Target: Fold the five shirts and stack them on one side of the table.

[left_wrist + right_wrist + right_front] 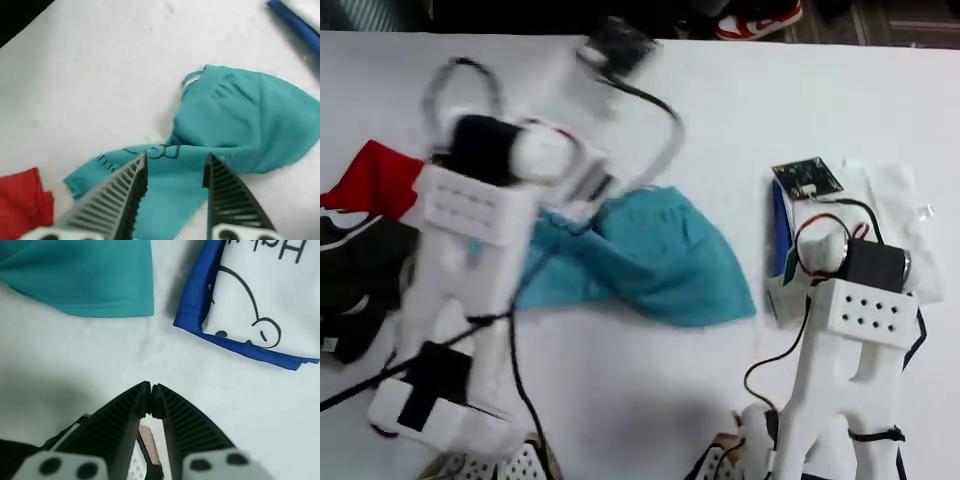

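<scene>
The job looks to be at an early stage. Two shirts, a white one on top of a blue one (250, 290), lie folded flat at about 3 o'clock on the counter (770, 100), under the right arm. I judge them to be the start of the stack, with nothing on top of the white one yet.

The teal shirt (650, 255) sits at the centre of the counter. It is bunched and unfolded, its collar turned up and a printed part trailing toward 9 o'clock. It seems to be the shirt in hand.

The left pincer (175, 160) stands wide open over that printed part, one jaw on each side of a fold of cloth and nothing held between them. Whether the tips touch the fabric I cannot tell.

The right pincer (151, 387) is closed with its tips together, holding nothing. It hangs above bare counter, between the teal hem and the blue edge of the folded shirts and near both.

Out at 9 o'clock a red shirt (380, 175) and a black shirt (360, 270) lie in a loose heap, touching each other and neither of them folded. That accounts for all five shirts.

So perhaps two of the five are done. The teal one needs spreading and folding, and the heap at 9 o'clock comes after it. Each shirt then has to be carried to the 3 o'clock side.
</scene>
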Tool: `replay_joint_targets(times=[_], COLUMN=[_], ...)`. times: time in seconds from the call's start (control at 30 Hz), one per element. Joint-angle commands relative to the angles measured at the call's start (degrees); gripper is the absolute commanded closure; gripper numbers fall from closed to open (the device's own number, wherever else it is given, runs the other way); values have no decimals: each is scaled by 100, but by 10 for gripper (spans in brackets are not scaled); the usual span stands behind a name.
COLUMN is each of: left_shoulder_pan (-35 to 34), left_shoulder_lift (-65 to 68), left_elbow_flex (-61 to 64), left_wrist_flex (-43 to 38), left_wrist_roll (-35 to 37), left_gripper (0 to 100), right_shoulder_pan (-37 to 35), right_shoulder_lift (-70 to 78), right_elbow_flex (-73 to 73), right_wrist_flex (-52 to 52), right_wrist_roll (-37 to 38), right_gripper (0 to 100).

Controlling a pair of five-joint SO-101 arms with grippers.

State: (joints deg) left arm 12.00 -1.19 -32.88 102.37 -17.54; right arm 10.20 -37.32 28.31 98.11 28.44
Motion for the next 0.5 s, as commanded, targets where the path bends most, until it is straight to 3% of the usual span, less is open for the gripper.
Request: replay_joint_targets(times=[0.0,0.23,0.37,0.47], left_shoulder_pan=[-1341,-3749,-4541,-4840], left_shoulder_lift=[-259,-259,-259,-259], left_elbow_flex=[-149,-141,-141,-141], left_wrist_flex=[0,0,0,0], left_wrist_roll=[26,9,9,9], left_gripper=[801,801,801,801], right_shoulder_pan=[-347,-1305,-1314,-1323], right_shoulder_lift=[171,1613,2431,2703], right_elbow_flex=[53,273,264,220], right_wrist_flex=[31,-338,-875,-980], right_wrist_roll=[0,-35,-9,0], right_gripper=[981,981,959,844])
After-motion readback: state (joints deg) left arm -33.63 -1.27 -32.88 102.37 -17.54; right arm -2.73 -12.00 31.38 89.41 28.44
